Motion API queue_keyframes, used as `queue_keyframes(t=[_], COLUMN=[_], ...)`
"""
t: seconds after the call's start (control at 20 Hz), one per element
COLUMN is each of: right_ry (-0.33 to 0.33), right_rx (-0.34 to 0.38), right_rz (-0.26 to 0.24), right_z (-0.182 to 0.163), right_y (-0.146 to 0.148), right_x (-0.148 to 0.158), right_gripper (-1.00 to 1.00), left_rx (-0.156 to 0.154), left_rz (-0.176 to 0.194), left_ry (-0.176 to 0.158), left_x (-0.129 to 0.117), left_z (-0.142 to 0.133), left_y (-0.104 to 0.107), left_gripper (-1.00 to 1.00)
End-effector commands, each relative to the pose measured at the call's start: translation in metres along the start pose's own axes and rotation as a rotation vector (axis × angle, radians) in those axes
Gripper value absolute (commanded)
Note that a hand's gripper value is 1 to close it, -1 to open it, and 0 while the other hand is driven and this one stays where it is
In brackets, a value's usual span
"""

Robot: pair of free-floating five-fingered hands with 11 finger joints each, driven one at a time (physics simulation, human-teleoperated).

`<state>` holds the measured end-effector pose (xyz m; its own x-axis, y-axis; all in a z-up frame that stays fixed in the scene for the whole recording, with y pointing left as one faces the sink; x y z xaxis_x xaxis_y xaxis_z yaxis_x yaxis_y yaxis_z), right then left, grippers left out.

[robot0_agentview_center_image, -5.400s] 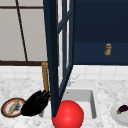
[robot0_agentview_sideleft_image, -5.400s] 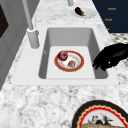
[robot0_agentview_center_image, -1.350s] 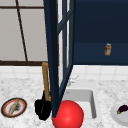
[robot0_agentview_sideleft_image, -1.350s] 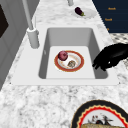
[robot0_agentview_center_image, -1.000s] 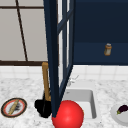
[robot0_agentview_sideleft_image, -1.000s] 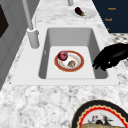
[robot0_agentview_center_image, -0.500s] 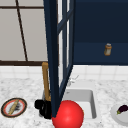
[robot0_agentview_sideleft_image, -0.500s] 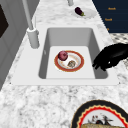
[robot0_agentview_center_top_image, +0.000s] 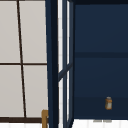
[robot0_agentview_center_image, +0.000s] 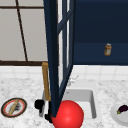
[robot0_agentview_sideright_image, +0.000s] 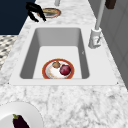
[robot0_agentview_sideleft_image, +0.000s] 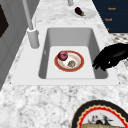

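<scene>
Sink [robot0_agentview_sideleft_image: 50,37] of pale grey, square and deep, set into a white marbled surface [robot0_agentview_sideleft_image: 37,105]. On the sink floor lies a round plate with a red-brown rim [robot0_agentview_sideleft_image: 69,61], carrying a dark red apple-like fruit [robot0_agentview_sideleft_image: 63,55] and a small brown lump [robot0_agentview_sideleft_image: 71,63] side by side.

In the left side view, a black robot hand [robot0_agentview_sideleft_image: 110,58] hovers over the sink's front edge, fingers relaxed and drooping, gripping nothing. In the front view, the left robot hand [robot0_agentview_center_image: 40,104] sits at the sink's left end, in view to the left of an open dark blue glass-paned cabinet door [robot0_agentview_center_image: 53,62] and a big red ball [robot0_agentview_center_image: 68,115].

Left of the sink rests a patterned plate with a dark rim [robot0_agentview_center_image: 13,107]. To the right, a white plate bears a purple aubergine [robot0_agentview_center_image: 122,109]. A tall grey faucet [robot0_agentview_sideleft_image: 31,30] rises behind the sink. A small amber jar [robot0_agentview_center_image: 107,49] stands on the blue cabinet shelf.
</scene>
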<state>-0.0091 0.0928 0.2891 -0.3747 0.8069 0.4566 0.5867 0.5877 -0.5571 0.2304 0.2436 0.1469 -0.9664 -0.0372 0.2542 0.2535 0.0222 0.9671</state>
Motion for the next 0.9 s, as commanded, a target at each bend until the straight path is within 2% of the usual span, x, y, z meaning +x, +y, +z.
queue_keyframes(t=[0.0,0.15,0.4,0.6,0.85], right_ry=[0.055,0.038,0.032,0.076,0.144], right_rx=[0.086,0.041,0.046,0.128,0.206], right_rz=[0.06,0.029,0.013,0.056,0.08], right_z=[0.002,0.005,0.004,0.005,0.001], right_y=[-0.01,-0.018,-0.024,-0.035,-0.047], right_x=[-0.019,-0.038,-0.072,-0.086,-0.104], right_gripper=[-1.0,-1.0,-1.0,-1.0,-1.0], left_rx=[0.0,0.0,0.0,0.0,0.0], left_rz=[0.0,0.0,0.0,0.0,0.0], left_ry=[0.0,0.0,0.0,0.0,0.0], left_x=[0.0,0.0,0.0,0.0,0.0], left_z=[0.0,0.0,0.0,0.0,0.0], left_y=[0.0,0.0,0.0,0.0,0.0], left_gripper=[0.0,0.0,0.0,0.0,0.0])
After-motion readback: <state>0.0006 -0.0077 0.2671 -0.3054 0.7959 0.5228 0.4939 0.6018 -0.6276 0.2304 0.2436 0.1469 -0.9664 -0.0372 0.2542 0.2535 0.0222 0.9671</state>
